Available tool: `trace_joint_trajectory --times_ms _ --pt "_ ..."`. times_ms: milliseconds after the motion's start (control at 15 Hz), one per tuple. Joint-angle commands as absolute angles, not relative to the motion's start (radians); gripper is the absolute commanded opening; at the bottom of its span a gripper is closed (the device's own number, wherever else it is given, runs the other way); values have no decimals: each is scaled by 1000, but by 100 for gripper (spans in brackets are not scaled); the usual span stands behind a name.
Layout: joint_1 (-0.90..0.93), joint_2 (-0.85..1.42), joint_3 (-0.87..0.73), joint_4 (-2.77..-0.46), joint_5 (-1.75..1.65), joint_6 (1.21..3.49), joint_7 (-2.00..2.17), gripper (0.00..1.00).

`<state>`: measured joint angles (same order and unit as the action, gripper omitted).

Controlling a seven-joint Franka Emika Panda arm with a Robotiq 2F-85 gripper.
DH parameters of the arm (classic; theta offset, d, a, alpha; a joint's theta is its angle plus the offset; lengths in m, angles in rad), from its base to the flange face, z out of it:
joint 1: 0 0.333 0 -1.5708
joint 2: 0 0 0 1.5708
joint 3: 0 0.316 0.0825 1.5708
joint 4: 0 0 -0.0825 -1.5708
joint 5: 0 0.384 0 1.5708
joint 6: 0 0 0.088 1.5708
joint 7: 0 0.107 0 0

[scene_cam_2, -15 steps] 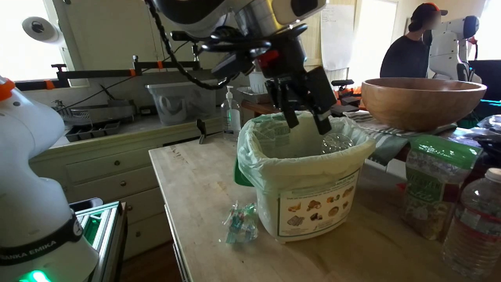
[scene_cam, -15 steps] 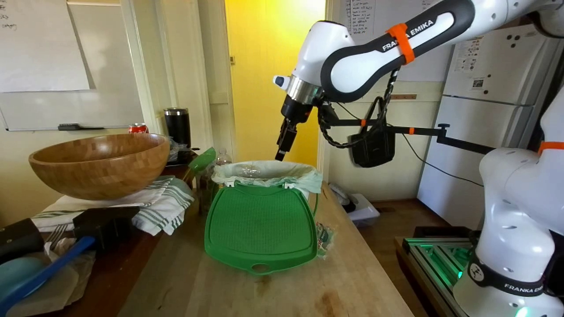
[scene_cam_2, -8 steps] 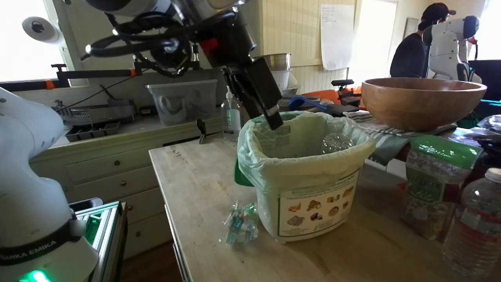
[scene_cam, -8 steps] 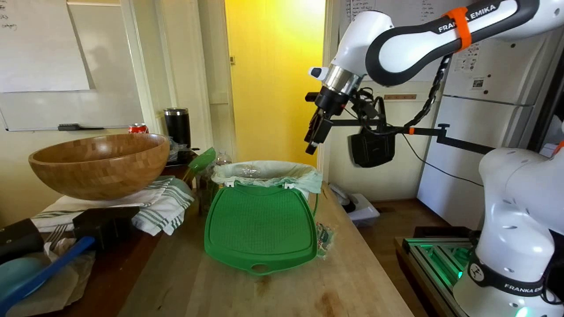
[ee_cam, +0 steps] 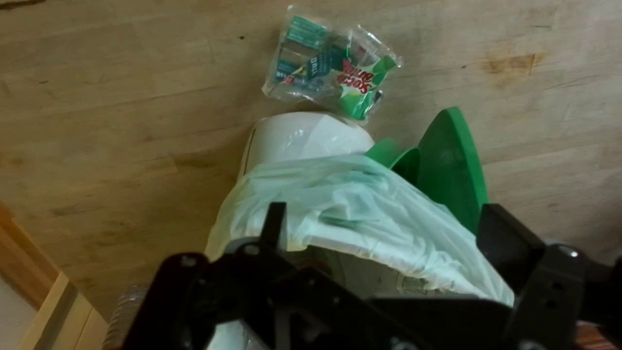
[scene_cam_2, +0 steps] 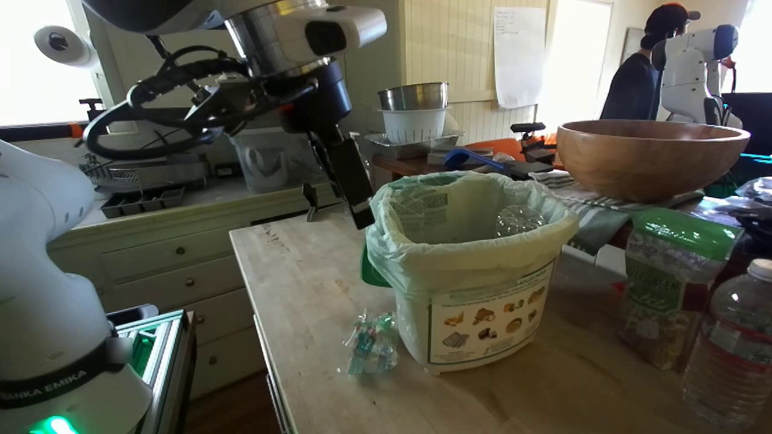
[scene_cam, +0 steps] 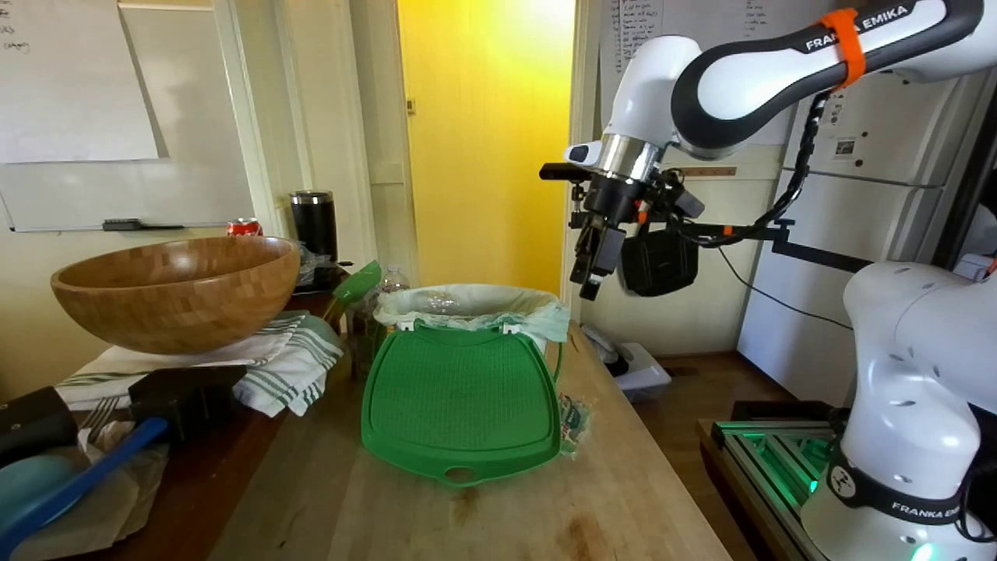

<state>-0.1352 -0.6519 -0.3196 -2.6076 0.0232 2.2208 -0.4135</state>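
Far left in an exterior view: big round wooden bowl (scene_cam: 179, 300), glossy patchwork grain, on white cloth towel with green stripes (scene_cam: 296, 374). Behind, in an exterior view only: red metal soda can (scene_cam: 244, 227) and black cylindrical tumbler (scene_cam: 315, 230) with shiny metal rim. Mid-picture: flat green plastic lid (scene_cam: 459, 397), finely textured face in full, near edge-on in wrist view, sloping down from white plastic bin (scene_cam_2: 416, 328) on pale wooden counter (scene_cam: 483, 522). Over bin rim, crinkled pale-green film liner (scene_cam_2: 476, 265); inside, ridged clear plastic piece (scene_cam_2: 518, 221), visible in both exterior views. Right of lid: crumpled clear plastic packet (ee_cam: 330, 68) on counter just beside bin, partly behind lid there, whole in wrist view with red Scotch-Brite lettering readable. Farther right: black two-fingered end effector (scene_cam: 584, 284), tilted, above counter and just beside bin, apart from liner; with fingers (ee_cam: 276, 223) spread wide in wrist view, nothing in grip. Far right: smooth rounded white robot arm (scene_cam: 907, 374) with orange strap (scene_cam: 847, 47).

In an exterior view, on bin's printed side: cream wooden drawers (scene_cam_2: 151, 265) with small round knobs (scene_cam_2: 190, 281), far left; white printed label (scene_cam_2: 491, 319) with food pictures, on bin wall; stand-up bag (scene_cam_2: 669, 289), glossy green top; clear plastic bottle (scene_cam_2: 730, 355) with pale cap, far right.
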Motion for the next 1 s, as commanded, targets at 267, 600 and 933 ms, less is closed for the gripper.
trace_joint_trajectory --times_ms 267,600,933 --pt "-67 -599 -293 -2635 75 2174 -400 100" --pt "-36 -569 -256 -2666 122 2215 -364 100" --pt "10 -537 -226 -2715 210 2375 -353 100"
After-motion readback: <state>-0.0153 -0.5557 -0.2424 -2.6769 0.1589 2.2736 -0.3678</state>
